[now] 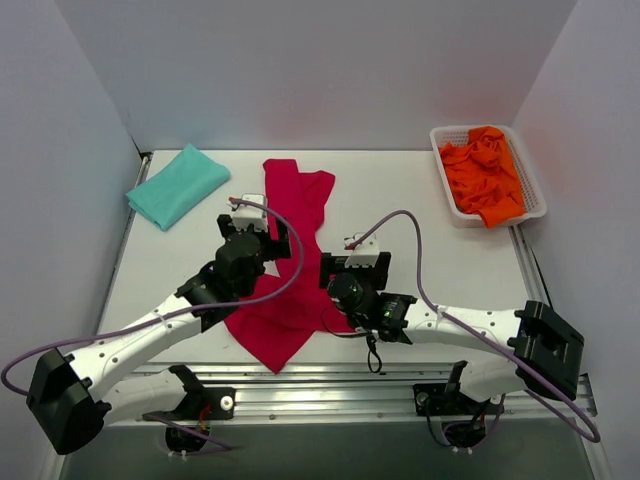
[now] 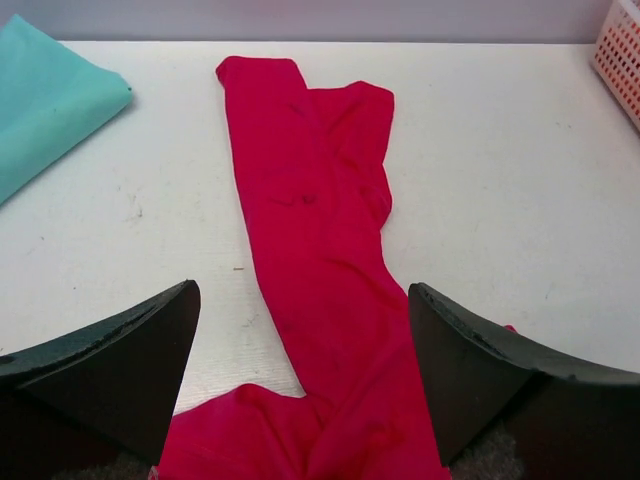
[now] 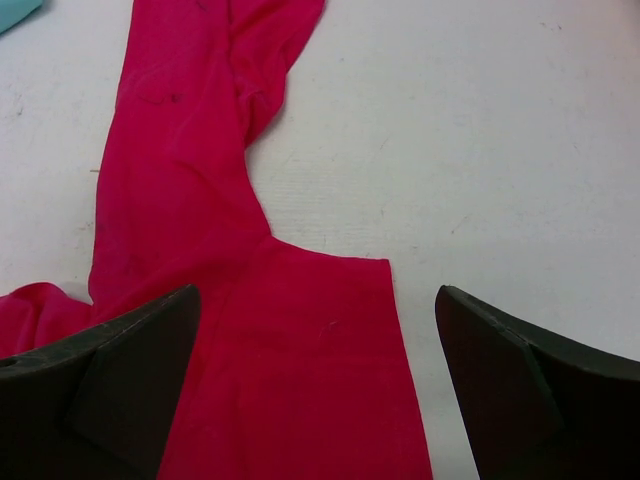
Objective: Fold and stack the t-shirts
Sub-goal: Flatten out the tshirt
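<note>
the crimson t-shirt [image 1: 295, 200] lies as a rumpled strip along the table [image 1: 465, 262], its wider near end under both grippers. the left gripper [image 2: 302, 310] and right gripper [image 3: 318, 305] hang above it, jaws spread, pinching nothing. the teal t-shirt [image 1: 178, 186] sits folded far left, orange t-shirts [image 1: 484, 170] in the basket [image 1: 530, 175] far right.

White mesh basket [image 1: 448, 134] at white table's [image 1: 420, 190] far-right corner.

One crimson red cloth t-shirt [image 1: 295, 200] and one folded teal cloth t-shirt [image 1: 178, 185] are present. One white plastic slotted basket [image 1: 450, 131] holds a heap of bright orange cloth shirts [image 1: 483, 175], too bunched together to count. There are two black-fingered grippers: the left gripper [image 2: 300, 290] and the right gripper [image 3: 315, 290].
</note>
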### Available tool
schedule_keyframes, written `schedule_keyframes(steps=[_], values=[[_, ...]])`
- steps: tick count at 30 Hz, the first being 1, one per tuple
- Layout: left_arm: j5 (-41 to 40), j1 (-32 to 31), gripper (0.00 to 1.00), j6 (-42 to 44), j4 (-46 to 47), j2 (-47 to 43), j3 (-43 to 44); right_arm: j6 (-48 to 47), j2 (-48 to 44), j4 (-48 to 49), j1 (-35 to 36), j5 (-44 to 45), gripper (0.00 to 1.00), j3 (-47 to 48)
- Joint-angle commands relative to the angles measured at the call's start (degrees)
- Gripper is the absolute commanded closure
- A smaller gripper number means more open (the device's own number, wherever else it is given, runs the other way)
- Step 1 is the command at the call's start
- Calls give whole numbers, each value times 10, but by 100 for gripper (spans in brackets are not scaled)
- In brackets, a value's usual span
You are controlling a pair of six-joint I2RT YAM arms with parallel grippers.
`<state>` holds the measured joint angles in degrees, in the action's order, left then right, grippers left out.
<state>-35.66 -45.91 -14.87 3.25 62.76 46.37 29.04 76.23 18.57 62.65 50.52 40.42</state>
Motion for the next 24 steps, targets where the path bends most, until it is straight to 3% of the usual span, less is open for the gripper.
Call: schedule_keyframes(steps=[1, 11, 20, 24], values=[[-37, 2, 6, -4, 4, 12, 16, 13, -2, -17, -3, 25, 0, 22], [-60, 13, 6, 20, -5, 100, 77, -28, -52, -16, -9, -12, 0, 15], [7, 95, 6, -9, -32, 126, 110, 130, -98, -214, -43, -79, 0, 52], [72, 154, 6, -35, -32, 126, 102, 203, -116, -228, -124, -204, 0, -23]])
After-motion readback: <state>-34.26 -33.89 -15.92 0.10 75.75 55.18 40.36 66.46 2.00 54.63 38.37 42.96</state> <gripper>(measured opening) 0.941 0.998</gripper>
